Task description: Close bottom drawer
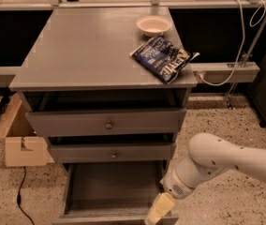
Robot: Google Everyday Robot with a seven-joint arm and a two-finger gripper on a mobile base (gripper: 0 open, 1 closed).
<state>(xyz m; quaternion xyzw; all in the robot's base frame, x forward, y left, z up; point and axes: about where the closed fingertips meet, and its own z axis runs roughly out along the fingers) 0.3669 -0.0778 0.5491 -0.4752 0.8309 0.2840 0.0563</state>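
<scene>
The bottom drawer of the grey cabinet is pulled far out, showing bare grey-brown wood inside. Its front lies at the bottom edge of the view and its knob is out of view. My gripper hangs from the white arm at the drawer's front right corner, low in the view. Above it sit the middle drawer and the wider top drawer, each with a dark knob.
A dark blue chip bag and a white bowl lie on the cabinet top. A cardboard box stands on the floor to the left. A cable runs across the speckled floor.
</scene>
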